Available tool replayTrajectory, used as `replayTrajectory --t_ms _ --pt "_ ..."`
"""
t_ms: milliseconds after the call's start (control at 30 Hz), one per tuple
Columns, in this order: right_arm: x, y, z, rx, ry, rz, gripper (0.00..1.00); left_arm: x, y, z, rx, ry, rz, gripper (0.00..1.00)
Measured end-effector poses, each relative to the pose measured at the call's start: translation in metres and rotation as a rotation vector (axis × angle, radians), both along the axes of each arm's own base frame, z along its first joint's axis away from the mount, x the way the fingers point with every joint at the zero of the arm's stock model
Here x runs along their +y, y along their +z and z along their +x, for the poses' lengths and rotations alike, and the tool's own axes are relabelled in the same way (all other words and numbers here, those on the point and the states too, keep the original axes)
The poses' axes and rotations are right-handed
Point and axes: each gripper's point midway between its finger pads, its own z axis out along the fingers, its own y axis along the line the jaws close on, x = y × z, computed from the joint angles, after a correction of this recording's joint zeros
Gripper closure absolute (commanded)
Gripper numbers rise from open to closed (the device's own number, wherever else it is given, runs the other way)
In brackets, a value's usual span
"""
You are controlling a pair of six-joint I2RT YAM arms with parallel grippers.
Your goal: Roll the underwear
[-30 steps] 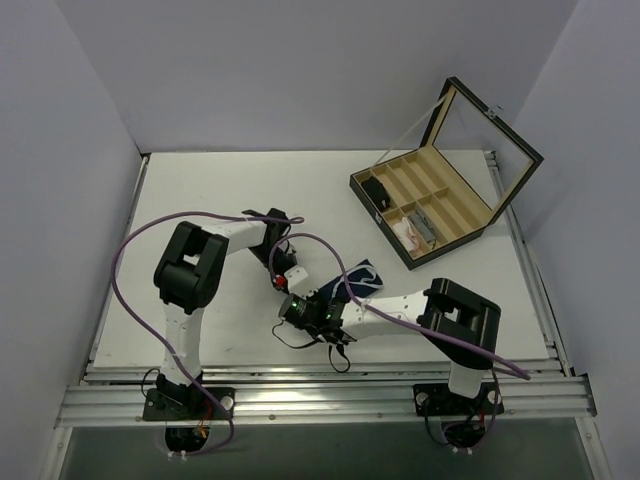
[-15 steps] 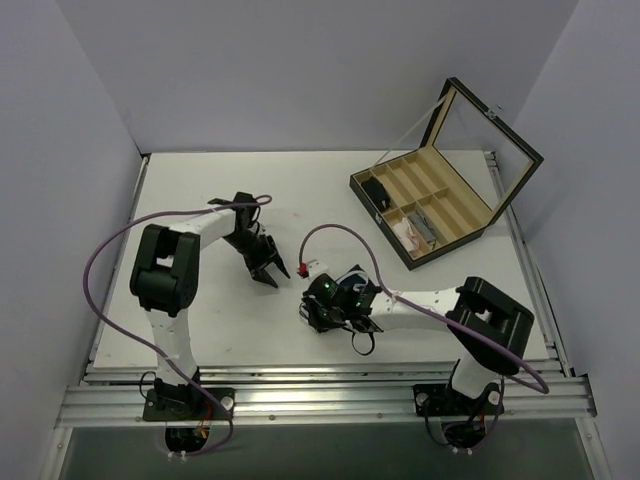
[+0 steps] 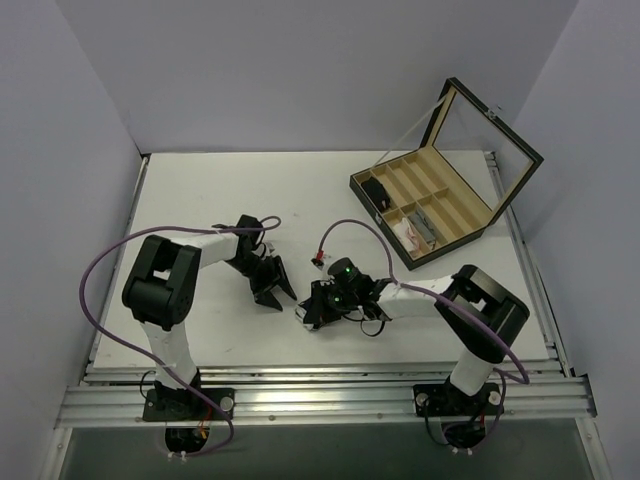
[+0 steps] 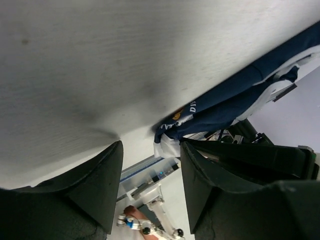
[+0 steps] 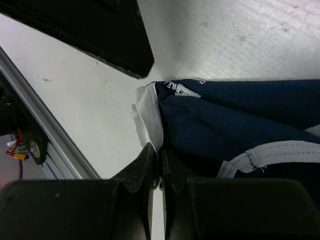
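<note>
The underwear (image 5: pixel 240 120) is dark navy with white trim and lies bunched on the white table. My right gripper (image 5: pixel 160 150) is shut on its white waistband edge (image 5: pixel 150 117). In the top view the right gripper (image 3: pixel 314 313) lies low on the table, and its wrist hides most of the garment. My left gripper (image 3: pixel 274 288) stands open just left of it, apart from the cloth. In the left wrist view the underwear (image 4: pixel 235 95) lies beyond the open fingers (image 4: pixel 95 190), with nothing between them.
An open wooden divided box (image 3: pixel 381 222) stands at the back right with its lid (image 3: pixel 495 130) raised. It holds a white-and-pink cloth bundle (image 3: pixel 408 232) and a small black item (image 3: pixel 377 192). Purple cables loop over both arms. The table's front rail (image 3: pixel 320 395) runs in front of the grippers.
My left gripper has opened, let go and drawn back to the left. My right gripper has stayed in about the same place with the underwear, which is now bunched beneath it.
</note>
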Motion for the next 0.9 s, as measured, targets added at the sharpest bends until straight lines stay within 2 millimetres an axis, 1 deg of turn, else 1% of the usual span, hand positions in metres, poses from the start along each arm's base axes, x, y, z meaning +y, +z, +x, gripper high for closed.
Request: replayTrajectory --t_ms 67,167,333,467,600,800,833,900 --pt "0.004 0.001 0.0 0.009 0.001 0.025 1.0 0.0 -0.005 -0.007 0.028 0.017 0.003 0.4" --pt "0.005 0.001 -0.001 0.023 -0.003 0.047 1.0 -0.002 -0.005 -0.015 0.056 0.044 -0.005 0.38" --pt "0.01 0.001 -0.001 0.038 -0.006 0.072 1.0 -0.008 -0.005 -0.021 0.077 0.072 -0.015 0.39" --pt "0.012 0.001 -0.001 0.041 -0.009 0.081 1.0 -0.013 -0.004 -0.022 0.08 0.08 -0.02 0.44" --pt "0.012 0.001 0.0 0.04 -0.009 0.084 1.0 -0.017 -0.003 -0.021 0.076 0.079 -0.025 0.46" --pt "0.014 0.001 0.001 0.042 -0.016 0.093 1.0 -0.027 0.003 -0.011 0.055 0.065 -0.038 0.51" --pt "0.015 0.001 0.001 0.044 -0.017 0.093 1.0 -0.027 0.002 -0.011 0.056 0.064 -0.038 0.56" --pt "0.015 0.001 0.001 0.044 -0.017 0.094 1.0 -0.027 0.001 -0.012 0.067 0.067 -0.033 0.6"
